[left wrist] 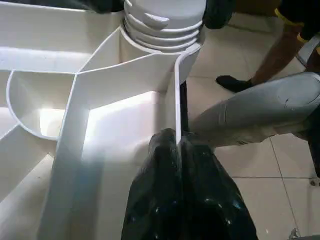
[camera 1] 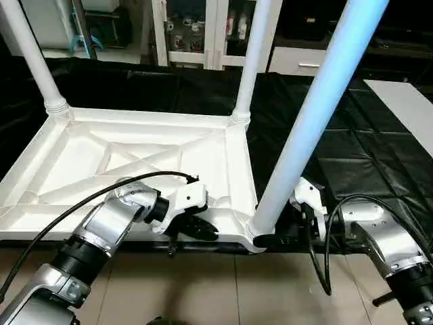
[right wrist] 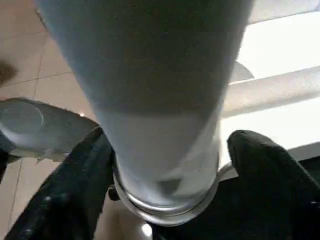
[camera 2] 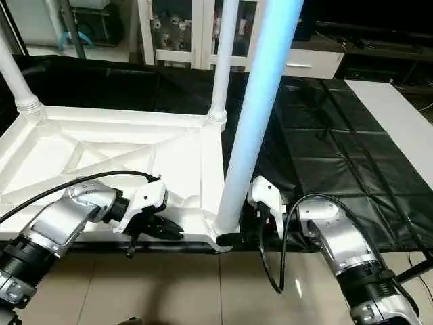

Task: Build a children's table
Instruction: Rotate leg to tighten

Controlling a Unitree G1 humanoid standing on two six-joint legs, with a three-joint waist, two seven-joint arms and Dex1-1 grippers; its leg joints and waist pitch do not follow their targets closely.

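Although the three fitted legs run off the top of the frame, the upturned table top [camera 1: 135,162] lies plainly at centre left on the black-covered worktop [camera 1: 352,156]. At lower centre the left hand [camera 1: 193,227] is pressed together on the top's near rim. The right hand [camera 1: 287,237] straddles the base of the near leg [camera 1: 308,122], fingers [right wrist: 260,165] spread either side; whether they touch is unclear.

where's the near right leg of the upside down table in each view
Left eye view: the long tapered white tube leg rises from the near right corner socket, right of centre.
Right eye view: same leg, near centre.
Left wrist view: its ribbed base at the corner.
Right wrist view: the leg close up, between the right gripper's black fingers.
Shared landmark: the white plastic top's ribbed underside.
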